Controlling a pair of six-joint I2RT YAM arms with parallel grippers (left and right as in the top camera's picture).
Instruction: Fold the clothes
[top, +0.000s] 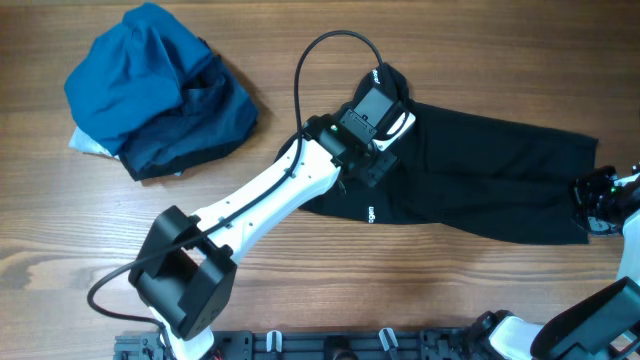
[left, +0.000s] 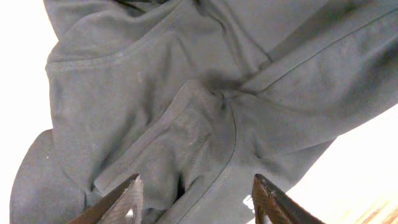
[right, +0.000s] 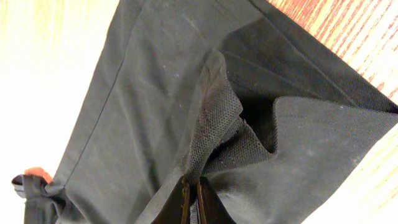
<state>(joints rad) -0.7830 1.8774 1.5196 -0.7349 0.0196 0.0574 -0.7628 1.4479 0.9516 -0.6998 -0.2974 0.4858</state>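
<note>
Right claw (right: 191, 186) clamped on black garment (right: 143, 93) — mesh (right: 217, 118) hidden overhead, left claw (left: 196, 186) parted, empty

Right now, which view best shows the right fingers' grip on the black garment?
Right wrist: the right fingers are shut on a mesh-lined fold of the black garment, close up. Overhead shows them small at one end of the garment; left wrist misses them.
</note>
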